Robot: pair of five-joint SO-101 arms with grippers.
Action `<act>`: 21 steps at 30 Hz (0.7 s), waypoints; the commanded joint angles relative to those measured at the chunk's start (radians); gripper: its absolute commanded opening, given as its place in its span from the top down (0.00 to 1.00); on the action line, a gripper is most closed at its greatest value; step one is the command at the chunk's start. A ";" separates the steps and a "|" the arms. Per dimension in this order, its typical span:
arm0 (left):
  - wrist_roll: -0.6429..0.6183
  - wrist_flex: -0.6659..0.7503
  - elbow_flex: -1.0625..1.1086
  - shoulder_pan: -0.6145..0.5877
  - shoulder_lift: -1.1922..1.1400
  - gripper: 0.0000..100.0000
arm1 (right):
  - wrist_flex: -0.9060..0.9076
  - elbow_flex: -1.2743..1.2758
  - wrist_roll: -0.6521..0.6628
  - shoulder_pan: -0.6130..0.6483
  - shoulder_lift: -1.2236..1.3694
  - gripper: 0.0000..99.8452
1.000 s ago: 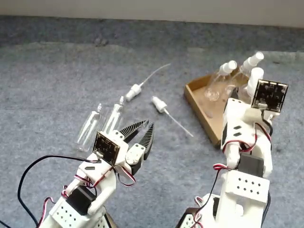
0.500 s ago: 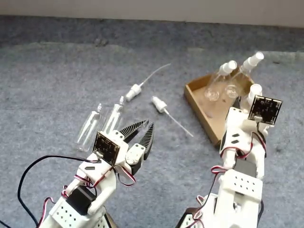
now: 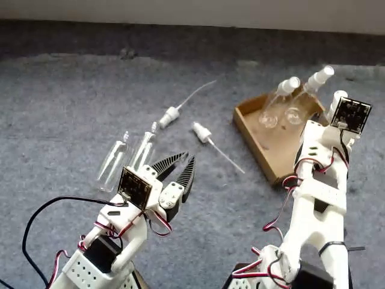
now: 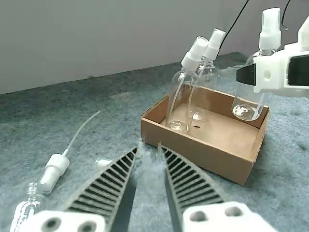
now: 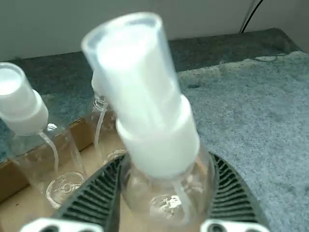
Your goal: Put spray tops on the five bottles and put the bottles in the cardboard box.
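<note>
My right gripper is shut on a clear bottle with a white spray top, holding it upright over the far right end of the cardboard box. The same held bottle hangs just above the box floor in the left wrist view. Two topped bottles lean in the box's far corner. Two uncapped bottles lie on the carpet beside my left gripper, which is open and holds nothing. Two loose spray tops with long tubes lie between those bottles and the box.
Grey carpet covers the whole table, with bare room at the far left and between the arms. A pale wall edge runs along the back. The right arm stretches over the box's near right corner.
The right arm has carried its bottle back and to the right, over the box's far right end. The left arm has kept still.
</note>
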State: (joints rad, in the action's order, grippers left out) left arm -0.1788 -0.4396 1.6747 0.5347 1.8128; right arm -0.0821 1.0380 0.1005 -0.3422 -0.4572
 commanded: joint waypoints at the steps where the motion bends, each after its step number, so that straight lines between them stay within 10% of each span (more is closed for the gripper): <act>1: 0.009 0.000 0.019 -0.012 0.005 1.00 | -0.077 -0.081 0.005 -0.007 0.067 0.86; 21: 0.009 0.000 0.019 -0.012 0.005 1.00 | -0.082 -0.332 -0.098 0.008 0.415 0.86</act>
State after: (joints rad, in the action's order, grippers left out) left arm -0.1788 -0.4396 1.6747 0.5347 1.8128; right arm -0.1358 0.7787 0.0115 -0.3422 -0.0414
